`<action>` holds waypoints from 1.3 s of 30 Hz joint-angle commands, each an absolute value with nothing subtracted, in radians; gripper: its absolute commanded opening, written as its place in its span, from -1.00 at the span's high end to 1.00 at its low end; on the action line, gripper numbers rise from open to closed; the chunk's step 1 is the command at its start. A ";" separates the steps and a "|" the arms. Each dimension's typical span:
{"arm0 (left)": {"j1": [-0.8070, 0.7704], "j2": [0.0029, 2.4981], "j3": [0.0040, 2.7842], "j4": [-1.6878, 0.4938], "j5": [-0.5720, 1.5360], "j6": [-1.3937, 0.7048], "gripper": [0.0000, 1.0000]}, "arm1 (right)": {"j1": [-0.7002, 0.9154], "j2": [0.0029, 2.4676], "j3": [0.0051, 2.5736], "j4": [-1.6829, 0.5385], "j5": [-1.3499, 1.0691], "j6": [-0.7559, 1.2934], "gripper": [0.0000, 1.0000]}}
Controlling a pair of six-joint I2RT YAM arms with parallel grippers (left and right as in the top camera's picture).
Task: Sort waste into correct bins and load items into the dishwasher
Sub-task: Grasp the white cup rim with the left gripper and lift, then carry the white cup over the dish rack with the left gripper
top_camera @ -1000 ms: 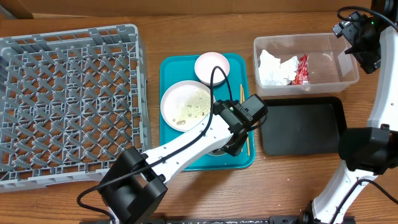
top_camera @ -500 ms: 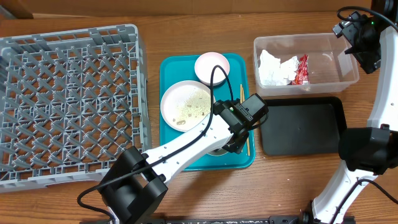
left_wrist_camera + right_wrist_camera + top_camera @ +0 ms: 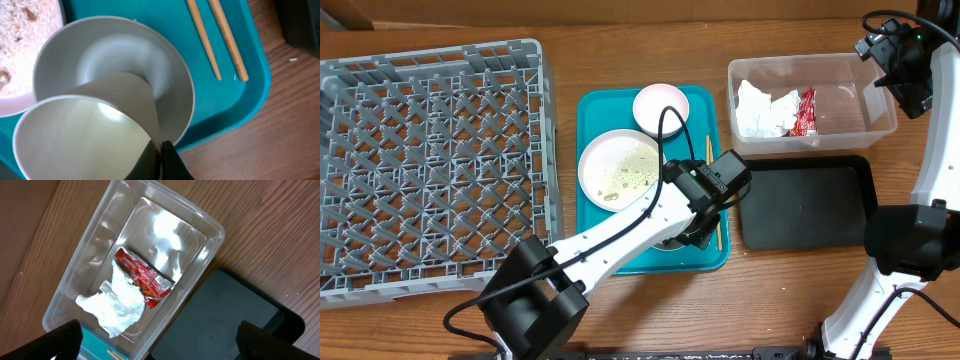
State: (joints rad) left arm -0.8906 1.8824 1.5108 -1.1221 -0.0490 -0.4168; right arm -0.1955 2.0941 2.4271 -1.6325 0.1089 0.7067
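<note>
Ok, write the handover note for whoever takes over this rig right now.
Left gripper shut on the rim of the white cup, which is tilted inside the grey bowl on the teal tray. Right gripper open, raised near the clear tub.
Done: napkin and red wrapper in the tub.
Left: rice scraps on the plate; plate, pink bowl, chopsticks, cup and grey bowl to go into the dish rack, which holds nothing yet.

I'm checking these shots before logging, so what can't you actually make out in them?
Overhead: grey bowl and white cup hidden under the left arm.
Left wrist: left gripper mostly cut off by the bottom edge.
Right wrist: red wrapper print too small to read.
</note>
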 commanded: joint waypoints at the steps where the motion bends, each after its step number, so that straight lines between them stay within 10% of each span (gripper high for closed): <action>1: -0.897 1.888 1.627 -1.165 -0.029 -0.424 0.92 | -0.198 2.088 2.428 -1.629 0.118 0.711 -1.00; 19: -0.513 1.840 2.135 -1.525 0.056 -0.433 0.92 | -0.198 2.088 2.428 -1.629 0.118 0.711 -1.00; 39: 0.399 1.930 2.096 -1.440 1.065 0.044 0.92 | -0.198 2.088 2.428 -1.629 0.118 0.711 -1.00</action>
State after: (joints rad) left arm 0.3649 1.8862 2.1098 -1.4319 0.8562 -0.0689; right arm -0.1959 2.0941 2.4271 -1.6325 0.1089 0.7067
